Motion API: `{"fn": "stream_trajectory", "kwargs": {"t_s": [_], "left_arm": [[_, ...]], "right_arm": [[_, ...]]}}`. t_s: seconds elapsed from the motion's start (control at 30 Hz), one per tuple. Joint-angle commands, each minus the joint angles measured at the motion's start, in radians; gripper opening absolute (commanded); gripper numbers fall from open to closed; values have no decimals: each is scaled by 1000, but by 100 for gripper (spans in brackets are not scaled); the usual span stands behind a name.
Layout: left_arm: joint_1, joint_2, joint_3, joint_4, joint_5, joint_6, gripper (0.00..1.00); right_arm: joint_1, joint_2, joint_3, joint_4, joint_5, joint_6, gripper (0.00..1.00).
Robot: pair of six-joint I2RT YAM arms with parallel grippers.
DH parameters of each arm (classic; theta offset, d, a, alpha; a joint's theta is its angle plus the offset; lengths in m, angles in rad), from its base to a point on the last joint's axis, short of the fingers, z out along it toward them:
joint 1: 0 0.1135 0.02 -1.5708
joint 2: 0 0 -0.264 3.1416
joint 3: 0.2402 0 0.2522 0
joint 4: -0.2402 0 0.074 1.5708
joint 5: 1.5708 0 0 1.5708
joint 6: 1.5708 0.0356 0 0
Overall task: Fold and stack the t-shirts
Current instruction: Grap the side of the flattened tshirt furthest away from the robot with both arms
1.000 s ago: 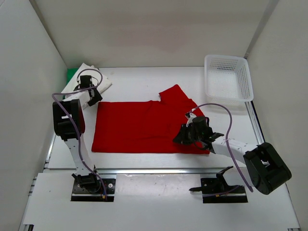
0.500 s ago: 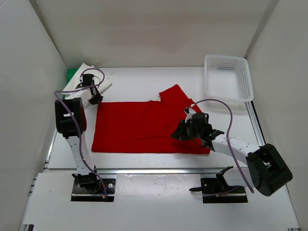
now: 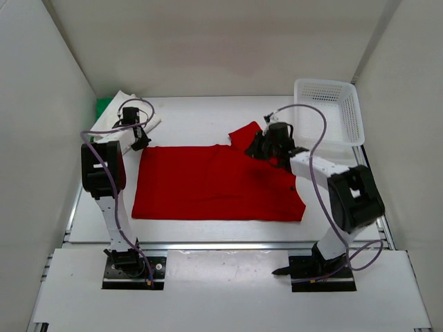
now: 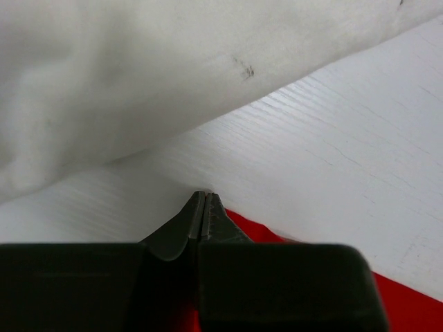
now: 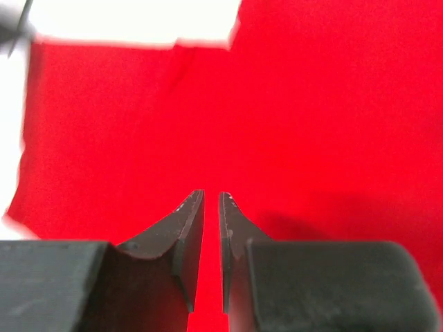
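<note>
Red t-shirt [image 3: 208, 183] corner beside left pincer [image 4: 205, 198], tips together; right pincer [image 5: 212, 198] barely parted, empty, above it.

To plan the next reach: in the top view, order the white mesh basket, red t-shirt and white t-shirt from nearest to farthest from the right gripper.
1. red t-shirt, beneath the right gripper
2. white mesh basket, back right
3. white t-shirt, back left corner

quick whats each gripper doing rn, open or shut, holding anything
Left gripper: closed at the red shirt's corner; cannot tell if cloth is pinched.
Right gripper: open just a crack above the red shirt, holding nothing.
</note>
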State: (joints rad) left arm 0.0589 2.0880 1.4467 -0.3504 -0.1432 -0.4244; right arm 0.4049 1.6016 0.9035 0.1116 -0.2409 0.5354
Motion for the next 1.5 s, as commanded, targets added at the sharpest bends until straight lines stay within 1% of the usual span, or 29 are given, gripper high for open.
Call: {"fn": "stream_trajectory", "kwargs": {"t_s": [0.0, 0.03, 0.07, 0.1, 0.17, 0.2, 0.27, 0.3, 0.33, 0.37, 0.4, 0.43, 0.47, 0.5, 0.53, 0.57, 0.63, 0.67, 0.73, 0.8, 0.83, 0.97, 1.03, 1.07, 1.1, 1.13, 1.2, 1.37, 1.47], "left_arm": [[-5, -63, -32, -7, -6, -22, 0], [-2, -74, -45, 14, 19, -30, 0], [4, -81, -60, 21, 40, -40, 0], [5, -88, -74, 39, 50, -50, 0], [5, -92, -72, 45, 71, -53, 0], [4, -98, -71, 42, 68, -53, 0], [4, -95, -75, 50, 82, -51, 0], [7, -92, -77, 48, 93, -53, 0], [2, -91, -83, 57, 90, -54, 0], [12, -89, -86, 60, 99, -56, 0], [4, -86, -89, 60, 103, -54, 0], [7, -83, -88, 64, 106, -54, 0], [6, -82, -86, 67, 109, -56, 0], [7, -83, -88, 68, 114, -54, 0], [10, -88, -88, 71, 114, -59, 0], [9, -86, -94, 77, 122, -54, 0], [12, -88, -88, 71, 111, -56, 0], [10, -88, -86, 70, 114, -54, 0], [7, -92, -89, 73, 111, -48, 0], [7, -89, -95, 76, 111, -56, 0], [4, -91, -92, 73, 111, -54, 0], [4, -89, -95, 74, 110, -51, 0], [12, -88, -94, 76, 117, -51, 0], [1, -91, -95, 80, 113, -53, 0], [-4, -89, -101, 77, 111, -51, 0], [2, -85, -97, 80, 111, -51, 0], [4, -83, -92, 79, 113, -50, 0], [4, -104, -101, 87, 131, -66, 0], [2, -120, -118, 105, 152, -88, 0]], "right_arm": [[-61, 156, 196, -76, 159, -94, 13], [-89, 228, 292, -110, 176, -112, 13], [-97, 263, 384, -134, 190, -117, 14], [-115, 327, 429, -176, 213, -130, 16], [-144, 455, 616, -240, 221, -164, 21], [-152, 493, 667, -300, 227, -169, 23], [-164, 610, 855, -372, 238, -211, 28], [-170, 636, 908, -432, 239, -213, 31], [-173, 696, 995, -479, 238, -225, 33], [-172, 763, 1097, -503, 236, -238, 34], [-173, 796, 1212, -574, 232, -245, 36], [-172, 866, 1271, -646, 239, -258, 35], [-164, 936, 1402, -680, 241, -279, 36], [-163, 1012, 1536, -757, 236, -290, 36], [-161, 1046, 1602, -829, 236, -293, 36], [-156, 1093, 1694, -852, 235, -295, 36], [-155, 1063, 1599, -805, 203, -276, 37], [-153, 1055, 1588, -790, 198, -276, 39], [-150, 1061, 1606, -794, 196, -278, 39], [-146, 1089, 1638, -832, 187, -269, 34], [-147, 1087, 1644, -822, 187, -273, 33], [-143, 1087, 1640, -802, 189, -273, 35], [-143, 1088, 1643, -799, 190, -264, 33], [-147, 1090, 1641, -800, 195, -261, 31], [-152, 1091, 1644, -799, 196, -262, 21], [-153, 1094, 1654, -799, 201, -258, 15], [-152, 1091, 1684, -822, 224, -250, 1], [-150, 1029, 1729, -878, 230, -255, 0], [-172, 1000, 1787, -1001, 233, -243, 0]]}}
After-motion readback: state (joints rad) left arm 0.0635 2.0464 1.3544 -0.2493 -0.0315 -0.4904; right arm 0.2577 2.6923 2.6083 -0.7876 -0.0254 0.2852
